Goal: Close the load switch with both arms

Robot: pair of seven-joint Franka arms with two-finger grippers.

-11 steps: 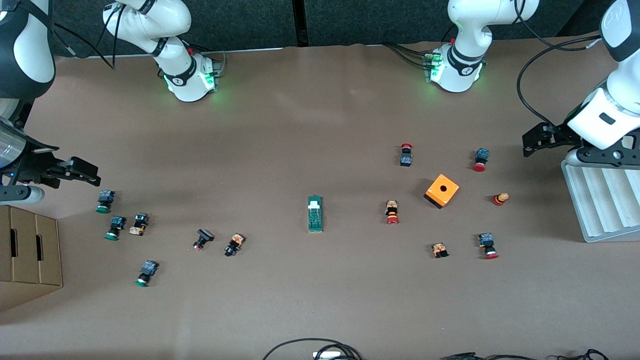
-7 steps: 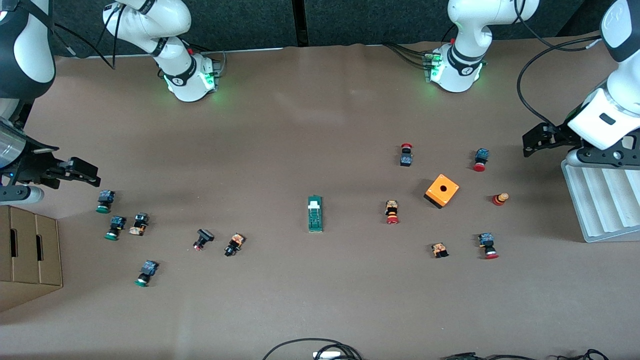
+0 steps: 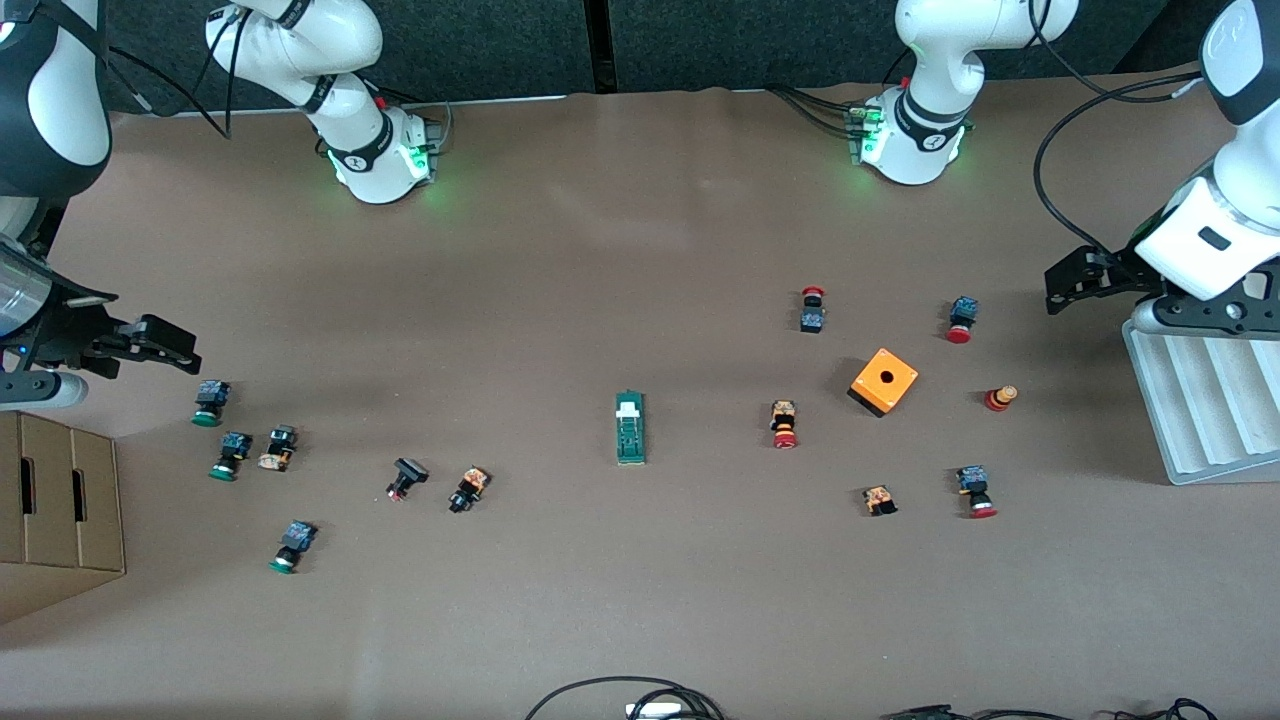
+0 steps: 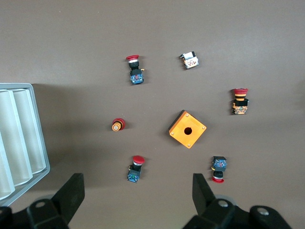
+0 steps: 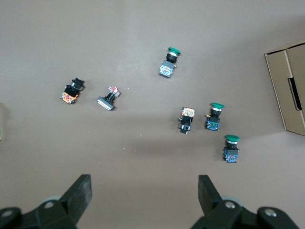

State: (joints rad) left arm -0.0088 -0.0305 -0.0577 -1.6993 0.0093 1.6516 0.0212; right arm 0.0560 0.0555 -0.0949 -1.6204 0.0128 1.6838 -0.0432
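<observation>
No text, label, brand name or number can be read anywhere in these views. The only sign-like marks are small dark emblems on the black bands near the two arm bases (image 3: 352, 158) and (image 3: 934, 143), too small to make out as letters. The load switch (image 3: 630, 428), the orange box (image 3: 883, 381), the push buttons, the cardboard box (image 3: 60, 505) and the grey tray (image 3: 1205, 405) show no legible writing.

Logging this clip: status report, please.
Left gripper and right gripper open, empty, at table ends. Narrow green load switch mid-table, untouched. Nothing beside it.
</observation>
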